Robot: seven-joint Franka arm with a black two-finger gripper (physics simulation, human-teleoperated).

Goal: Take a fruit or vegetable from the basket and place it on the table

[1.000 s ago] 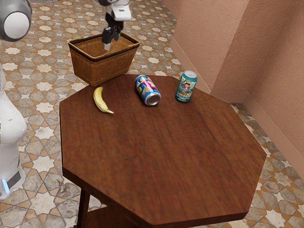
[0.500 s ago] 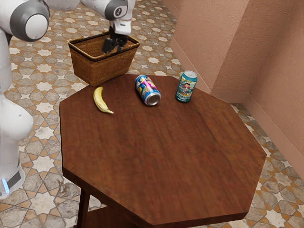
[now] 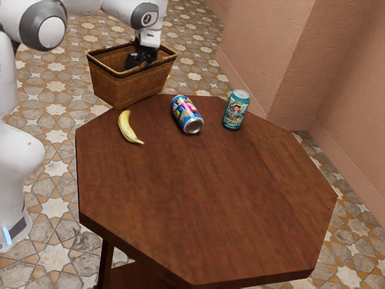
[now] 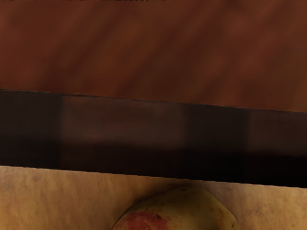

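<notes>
My black gripper is down inside the wicker basket, its lower end partly hidden by the near rim. In the wrist view, a yellow-green fruit with a red patch, mango-like, lies under my hand against the tan inside of the basket. The basket's dark rim crosses that view, with the reddish-brown table beyond it. Whether my gripper touches the fruit cannot be seen. A banana lies on the wooden table near the basket.
A colourful can lies on its side between the banana and an upright teal can. The basket stands at the table's far left edge in the exterior view. A pinkish wall rises beyond the table toward the exterior view's right.
My gripper has lowered deeper into the basket, and more of the arm has come into the exterior view's upper left. The banana, both cans and the basket have stayed put.
</notes>
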